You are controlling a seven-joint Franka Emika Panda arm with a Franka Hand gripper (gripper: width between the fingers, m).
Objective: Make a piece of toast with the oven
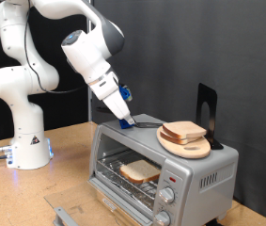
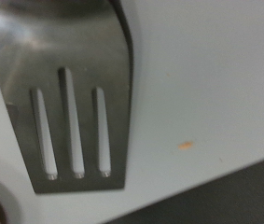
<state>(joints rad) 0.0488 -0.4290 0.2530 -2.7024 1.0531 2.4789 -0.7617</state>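
The silver oven [image 1: 203, 169] stands at the exterior view's lower right with its drop door [image 1: 76, 209] open. One piece of toast [image 1: 140, 170] lies inside on the wire rack. Two more slices lie stacked on a round light-wood board [image 1: 191, 148] on the oven's top. My gripper [image 1: 125, 119] is down at the near-left part of the oven top, at the handle end of a dark spatula [image 1: 148, 123] lying there. The wrist view shows the slotted metal spatula blade [image 2: 76, 103] close up over the pale oven top [image 2: 215, 84]. The fingers do not show there.
A black upright stand [image 1: 206, 105] rises at the back of the oven top behind the board. Two round knobs [image 1: 167, 196] sit on the oven's front right. The robot base [image 1: 27, 141] stands on the wooden table [image 1: 67, 174] at the exterior view's left.
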